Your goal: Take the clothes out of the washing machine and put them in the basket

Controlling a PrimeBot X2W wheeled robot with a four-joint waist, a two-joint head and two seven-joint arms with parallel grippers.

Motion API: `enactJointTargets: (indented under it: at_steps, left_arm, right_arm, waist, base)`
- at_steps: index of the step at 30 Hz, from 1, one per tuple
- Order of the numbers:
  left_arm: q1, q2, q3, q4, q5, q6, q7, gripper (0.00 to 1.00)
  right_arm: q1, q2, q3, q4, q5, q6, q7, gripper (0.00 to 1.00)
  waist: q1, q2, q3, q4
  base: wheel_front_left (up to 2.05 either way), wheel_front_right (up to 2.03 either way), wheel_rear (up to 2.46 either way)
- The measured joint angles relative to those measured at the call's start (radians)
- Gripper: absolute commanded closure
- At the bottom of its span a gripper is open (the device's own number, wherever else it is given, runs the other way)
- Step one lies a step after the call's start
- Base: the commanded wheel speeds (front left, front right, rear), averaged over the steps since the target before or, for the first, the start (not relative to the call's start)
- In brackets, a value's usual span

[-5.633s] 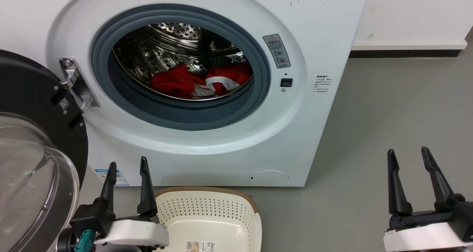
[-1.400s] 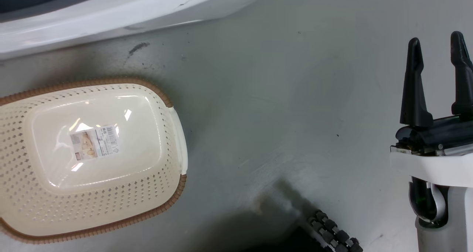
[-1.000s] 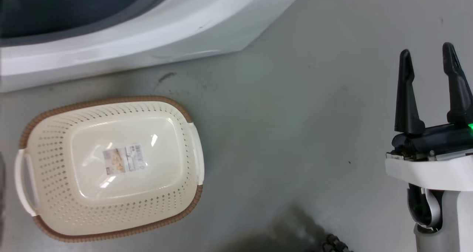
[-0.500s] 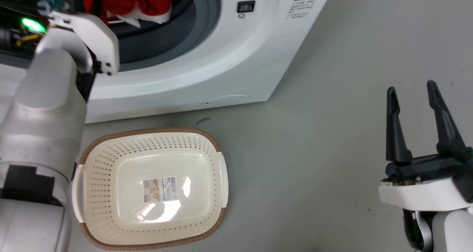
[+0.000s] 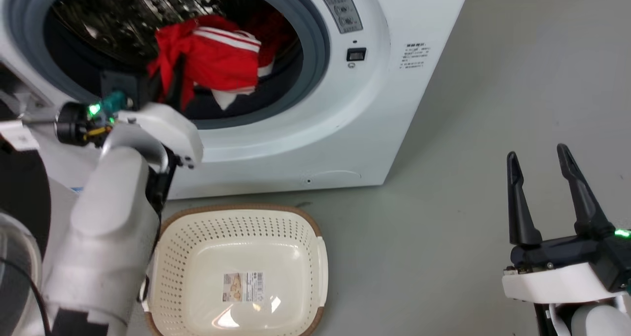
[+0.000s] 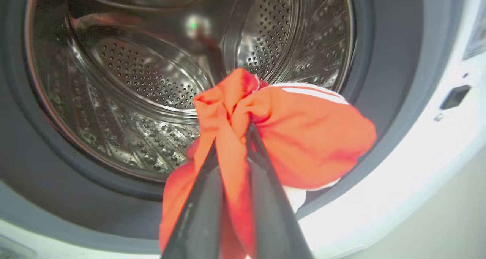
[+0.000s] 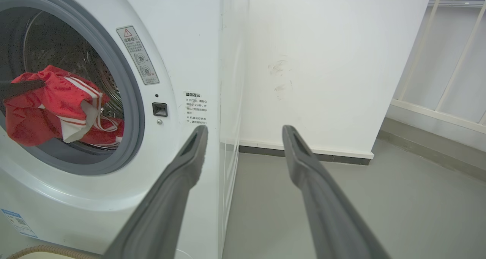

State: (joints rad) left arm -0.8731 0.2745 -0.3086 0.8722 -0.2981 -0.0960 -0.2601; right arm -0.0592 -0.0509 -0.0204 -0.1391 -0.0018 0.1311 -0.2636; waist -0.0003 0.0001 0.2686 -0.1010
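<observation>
Step in hand: pulling the first garment out. Left gripper point(image 6: 237, 131) jaws are clamped on a bunched fold of the striped garment point(image 6: 303, 137), which hangs from them at the washer point(image 5: 345, 129) mouth. Second garment point(image 7: 102, 135) lies beyond the jaws, deeper in the drum point(image 6: 144, 73). Basket point(image 5: 236, 209) sits empty, below the jaws and nearer the robot. Right gripper point(image 5: 537, 151) jaws are spread, holding nothing, well off to the side. Next move, likely: draw the cloth clear of the opening, lower it over the basket, let go.

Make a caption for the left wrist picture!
Left gripper pinching a red garment in front of the washing machine drum.
</observation>
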Motion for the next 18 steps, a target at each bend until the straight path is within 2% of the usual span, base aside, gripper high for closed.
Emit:
enactJointTargets:
  at_steps: [10,16,17,18]
  left_arm:
    - [0.307,0.0,0.05,-0.4,-0.007,0.063,0.0,1.0]
    - [0.417,0.022,0.05,-0.624,-0.002,0.1,0.015,1.0]
    - [0.456,0.038,0.049,-0.742,0.005,0.116,0.041,1.0]
    - [0.468,0.043,0.048,-0.78,0.009,0.123,0.051,1.0]
  right_arm:
    - [0.072,0.0,0.007,0.009,-0.016,0.0,0.0,0.0]
    - [0.101,0.0,0.013,0.009,-0.018,0.0,0.0,0.0]
    - [0.109,0.0,0.016,0.009,-0.019,0.0,0.0,0.0]
    - [0.111,0.0,0.016,0.009,-0.019,0.0,0.0,0.0]
  waist:
    - [0.0001,0.0,-0.119,0.032]
    - [0.0001,0.0,-0.161,0.042]
    - [0.0002,0.0,-0.175,0.043]
    - [0.0001,0.0,-0.178,0.043]
  base:
    - [0.0,0.0,0.0]
    - [0.0,0.0,0.0]
    - [0.0,0.0,0.0]
    - [0.0,0.0,0.0]
